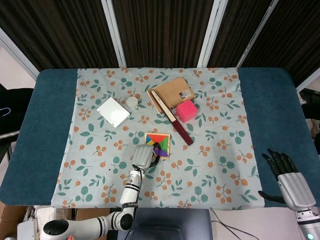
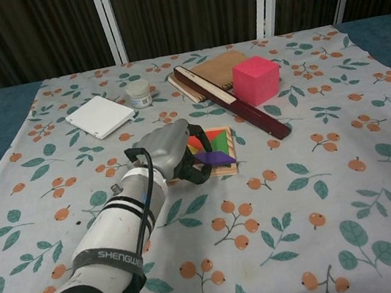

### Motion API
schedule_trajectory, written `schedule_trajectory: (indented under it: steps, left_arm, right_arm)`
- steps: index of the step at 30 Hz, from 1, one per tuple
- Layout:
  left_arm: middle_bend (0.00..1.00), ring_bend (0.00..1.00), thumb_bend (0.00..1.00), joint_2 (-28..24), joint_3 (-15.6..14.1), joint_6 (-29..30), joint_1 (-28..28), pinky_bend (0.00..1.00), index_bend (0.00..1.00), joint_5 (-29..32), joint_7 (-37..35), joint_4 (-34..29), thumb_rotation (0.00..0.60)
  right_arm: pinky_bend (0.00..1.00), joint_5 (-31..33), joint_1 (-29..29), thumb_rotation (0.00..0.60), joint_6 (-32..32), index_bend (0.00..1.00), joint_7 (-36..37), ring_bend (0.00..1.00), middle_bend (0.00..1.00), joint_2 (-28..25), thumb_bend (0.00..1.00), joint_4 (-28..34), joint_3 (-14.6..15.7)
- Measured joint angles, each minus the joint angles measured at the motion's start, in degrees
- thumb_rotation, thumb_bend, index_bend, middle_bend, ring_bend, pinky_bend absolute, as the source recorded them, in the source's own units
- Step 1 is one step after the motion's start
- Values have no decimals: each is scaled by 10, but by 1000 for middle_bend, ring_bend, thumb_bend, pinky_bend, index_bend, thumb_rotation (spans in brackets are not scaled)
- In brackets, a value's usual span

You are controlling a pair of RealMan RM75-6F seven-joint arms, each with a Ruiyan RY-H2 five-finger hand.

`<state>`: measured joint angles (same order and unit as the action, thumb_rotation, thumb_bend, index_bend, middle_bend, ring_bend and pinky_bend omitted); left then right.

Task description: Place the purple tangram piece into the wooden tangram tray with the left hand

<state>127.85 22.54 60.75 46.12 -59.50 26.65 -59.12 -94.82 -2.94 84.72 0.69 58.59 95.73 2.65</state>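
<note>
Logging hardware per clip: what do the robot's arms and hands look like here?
The left hand has a silver-grey shell over the back and black fingers. Its forearm is white with black bands, a black strap printed SHENGWEI, and a black cable running along it. The right hand, seen only in the head view, matches: grey shell, black fingers, a pale wrist section below.
</note>
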Motion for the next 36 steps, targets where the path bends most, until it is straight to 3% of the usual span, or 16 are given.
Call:
schedule_trajectory:
  steps: [22, 36]
  left_arm:
    - [1000, 1000, 398, -4, -3, -1, 3, 1000, 513, 2, -7, 10, 600]
    - [1000, 1000, 414, -15, -6, -4, 1, 1000, 303, 6, -4, -3, 600]
  right_arm:
    - [0, -1, 4, 552, 8, 0, 15, 0, 0, -7, 119, -2, -1]
    - [0, 1, 5, 553, 8, 0, 10, 0, 0, -6, 119, -1, -2]
